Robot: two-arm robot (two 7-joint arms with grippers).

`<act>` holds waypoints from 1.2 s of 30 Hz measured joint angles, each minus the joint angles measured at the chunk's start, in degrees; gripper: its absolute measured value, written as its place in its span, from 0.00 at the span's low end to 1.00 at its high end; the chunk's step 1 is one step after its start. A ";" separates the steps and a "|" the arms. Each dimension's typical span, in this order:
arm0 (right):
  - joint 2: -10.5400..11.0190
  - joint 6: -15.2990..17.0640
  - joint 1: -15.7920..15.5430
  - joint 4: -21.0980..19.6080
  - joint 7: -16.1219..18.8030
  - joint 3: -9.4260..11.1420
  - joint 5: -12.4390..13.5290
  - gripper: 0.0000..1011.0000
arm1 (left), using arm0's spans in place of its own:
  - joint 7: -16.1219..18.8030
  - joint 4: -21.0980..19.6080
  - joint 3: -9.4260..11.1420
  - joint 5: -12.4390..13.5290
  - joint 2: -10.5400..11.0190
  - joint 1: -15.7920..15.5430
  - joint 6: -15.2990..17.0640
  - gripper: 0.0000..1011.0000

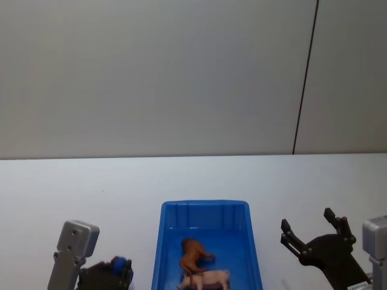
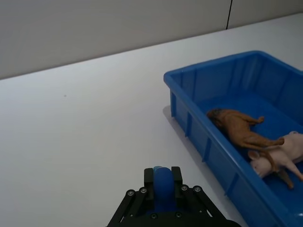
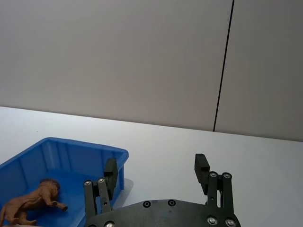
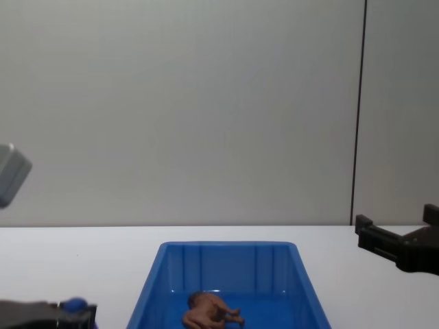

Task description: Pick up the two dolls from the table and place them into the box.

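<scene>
The blue box (image 1: 205,205) stands on the white table (image 1: 91,187) in front of me. The brown four-legged doll (image 1: 193,256) lies on its side inside the box (image 2: 208,64), also seen as the doll (image 2: 236,130) (image 3: 35,198) (image 4: 209,310). Left of the box, low over the table, my left gripper (image 1: 116,272) (image 2: 163,178) is shut on the small bright-blue doll (image 2: 163,188) (image 1: 120,263) (image 4: 74,303). My right gripper (image 1: 308,222) (image 3: 156,164) hovers open and holds nothing, to the right of the box (image 3: 80,144), above the table.
A pink pig figurine (image 1: 210,280) (image 2: 284,153) lies in the box against the brown doll. A plain grey wall with a dark vertical seam (image 1: 305,78) rises behind the table. Bare tabletop stretches on both sides of the box.
</scene>
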 joint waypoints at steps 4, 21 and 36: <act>0.00 0.00 0.00 0.00 0.00 0.00 0.00 0.99 | -0.45 -0.89 -0.18 0.94 -0.15 -0.26 -2.07 0.20; 0.00 0.00 0.00 0.00 0.00 0.00 0.00 0.99 | -8.65 -2.82 -0.85 3.00 -0.91 -2.70 -9.94 0.13; 0.00 0.00 0.00 0.00 0.00 0.00 0.00 0.99 | -20.83 -1.62 -0.95 -0.13 -2.27 -5.45 -13.95 0.29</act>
